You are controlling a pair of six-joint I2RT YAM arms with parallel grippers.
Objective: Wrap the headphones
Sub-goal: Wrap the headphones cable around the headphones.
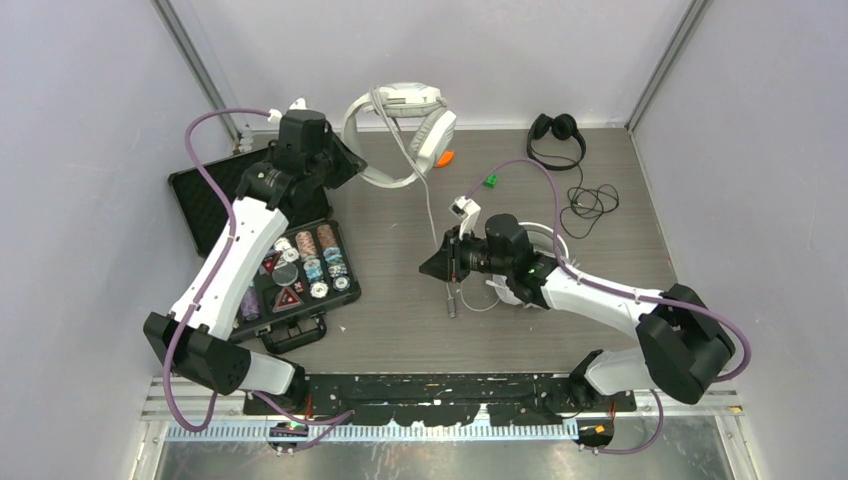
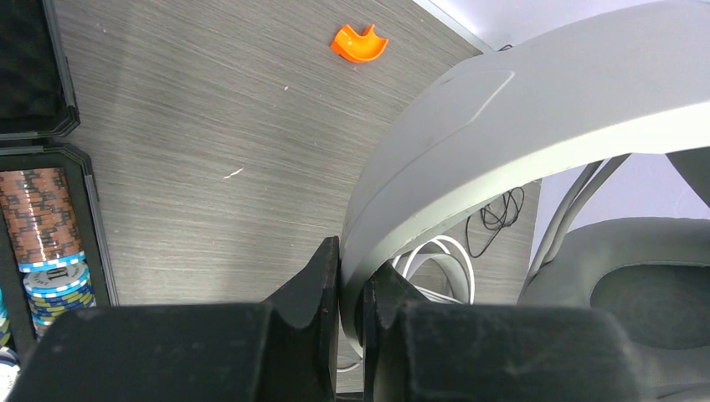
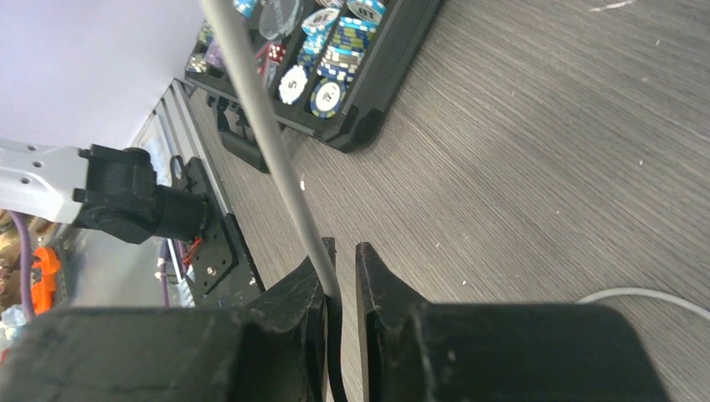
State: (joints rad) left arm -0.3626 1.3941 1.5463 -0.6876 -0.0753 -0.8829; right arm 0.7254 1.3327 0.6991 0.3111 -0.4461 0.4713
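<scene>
Closest to me, the 2 arm bases are sitting on the black rail [image 1: 440, 388] at the table's near edge. Just beyond them, the right gripper [image 3: 341, 251] is pinching the white cable [image 3: 255, 100], with its jaws nearly together and the thin round cord running up between them. That cord is looking smooth and slick, so I'm judging it could slide through the pinch. It could also go tight and tug at whatever is holding its far end.

Under that same arm, a pale grey headset [image 1: 556, 240] is lying on the wood-grain table [image 1: 400, 320] with loose loops beside it, and a sweeping wrist could be catching those. To the left, the black case [image 1: 352, 290], its lid laid back, is showing stacks of ridged poker chips [image 1: 312, 262]. Its hard corner is offering a snag point for a trailing plug.

Further back, the left gripper [image 2: 352, 261] is clamping the white headset [image 2: 519, 109] by its headband, the jaws closed hard on broad, glossy, curved plastic. Such a narrow bite on a rounded band is looking risky to me, since a pull from the cable could be twisting the headset out. A small orange piece [image 2: 358, 43] and a green piece [image 1: 490, 181] are lying nearby.

Farthest off, the thin black headset [image 1: 556, 135] is resting by the back wall. Its black cable [image 1: 592, 200] is lying in a loose tangle, well apart from both grippers.
</scene>
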